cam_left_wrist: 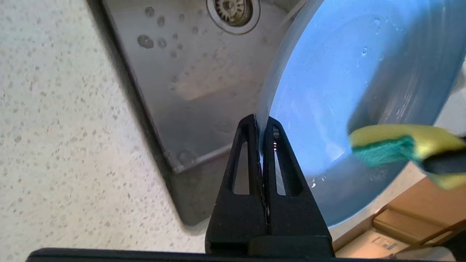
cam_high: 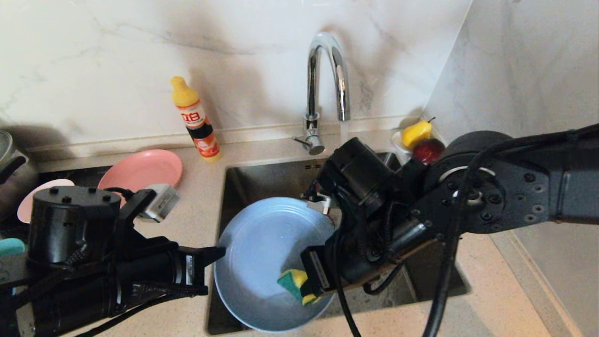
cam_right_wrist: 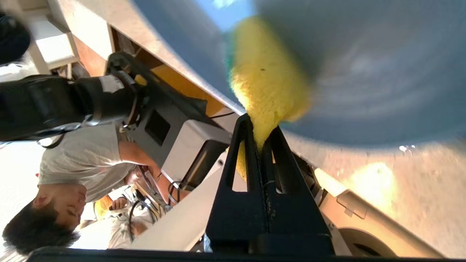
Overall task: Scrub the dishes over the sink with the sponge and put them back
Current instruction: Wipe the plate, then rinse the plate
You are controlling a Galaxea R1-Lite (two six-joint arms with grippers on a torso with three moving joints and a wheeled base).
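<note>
Scrubbing is under way on the light blue plate [cam_high: 266, 252], so the job looks to be somewhere in its middle. Nearest the robot, the left gripper [cam_left_wrist: 260, 125] is clamped on the plate's rim, holding it tilted over the front part of the sink [cam_high: 266, 180]. Just beside it, the right gripper [cam_high: 312, 276] is pinched tight on the sponge [cam_high: 292, 282], whose green face is pressed against the plate's inner surface low down near its rim. Droplets show on the plate and on the sink floor, near the drain strainer [cam_left_wrist: 233, 11]. Farther back on the counter [cam_high: 201, 206], to the left, the salmon-pink plate [cam_high: 145, 168] lies flat with the pale pink bowl [cam_high: 32, 196] beside it. Whether those have been scrubbed cannot be told. A teal edge, probably the teal bowl [cam_high: 11, 245], peeks out behind the left arm. This plate must still go back.
</note>
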